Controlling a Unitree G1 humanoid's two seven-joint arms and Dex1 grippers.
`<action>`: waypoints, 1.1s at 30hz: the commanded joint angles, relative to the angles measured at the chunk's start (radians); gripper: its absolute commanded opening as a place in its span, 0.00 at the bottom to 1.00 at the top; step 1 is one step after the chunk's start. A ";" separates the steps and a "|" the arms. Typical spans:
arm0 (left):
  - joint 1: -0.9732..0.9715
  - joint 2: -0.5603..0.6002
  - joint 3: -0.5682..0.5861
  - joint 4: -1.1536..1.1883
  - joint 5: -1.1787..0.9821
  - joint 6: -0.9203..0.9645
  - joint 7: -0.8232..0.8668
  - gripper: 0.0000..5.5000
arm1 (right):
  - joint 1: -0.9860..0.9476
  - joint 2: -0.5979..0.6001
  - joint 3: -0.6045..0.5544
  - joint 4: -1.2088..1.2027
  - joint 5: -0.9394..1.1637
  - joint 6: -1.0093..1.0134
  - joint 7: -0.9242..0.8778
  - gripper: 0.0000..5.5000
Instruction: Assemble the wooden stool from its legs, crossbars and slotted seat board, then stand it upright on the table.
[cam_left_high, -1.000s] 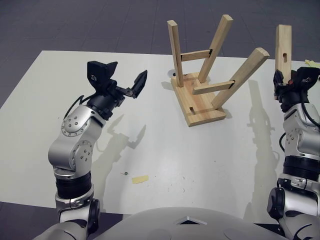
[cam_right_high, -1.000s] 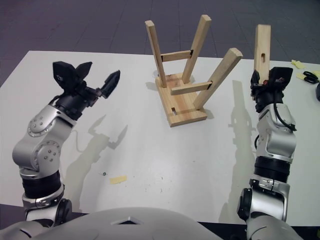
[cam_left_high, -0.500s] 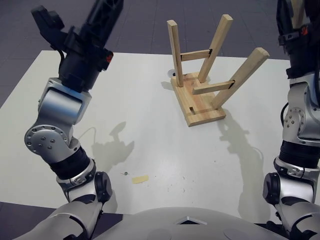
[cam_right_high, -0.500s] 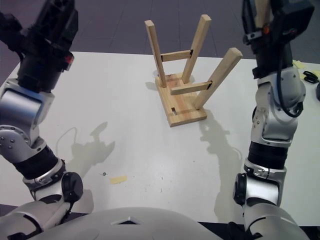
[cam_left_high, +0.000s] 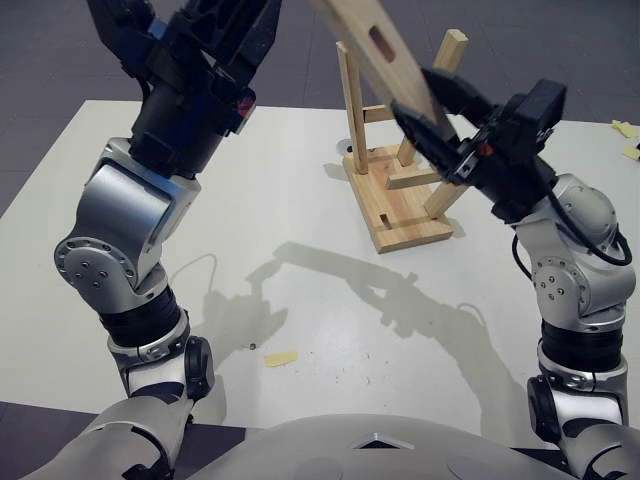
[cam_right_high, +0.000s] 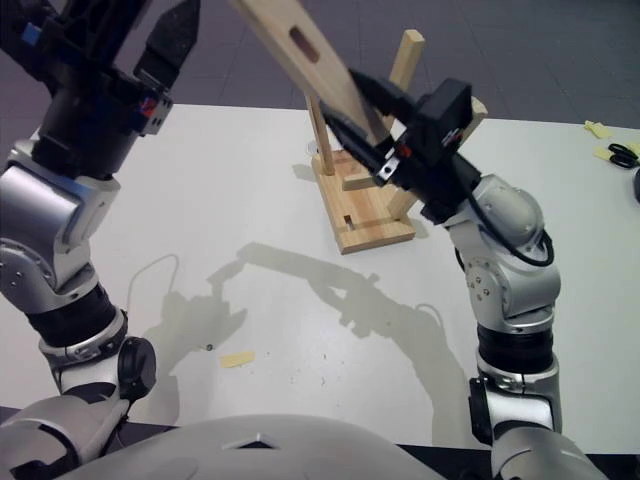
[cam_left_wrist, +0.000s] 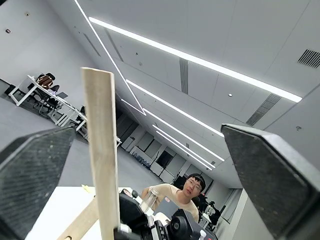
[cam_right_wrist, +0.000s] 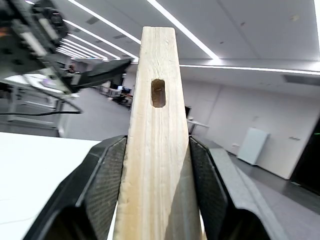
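right jaws pinch a slotted leg (cam_left_high: 392, 70) aloft; left jaws spread wide nearby

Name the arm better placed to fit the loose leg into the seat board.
Right. The right claw grips the loose leg, angled near the upturned stool; the left claw is raised, open, empty.

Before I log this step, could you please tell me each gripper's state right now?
Left gripper: open, empty.
Right gripper: shut on the wooden leg.
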 joint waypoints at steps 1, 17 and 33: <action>0.017 0.007 -0.031 0.035 0.024 -0.030 0.034 0.98 | 0.004 0.006 0.029 -0.035 0.016 0.020 0.028 0.37; 0.038 0.027 -0.062 0.018 0.021 -0.069 0.048 0.65 | 0.030 0.010 0.082 -0.033 -0.097 -0.042 0.062 0.37; 0.051 0.024 -0.115 0.018 0.085 -0.073 0.044 0.20 | 0.032 0.027 0.098 0.000 -0.187 -0.116 0.057 0.37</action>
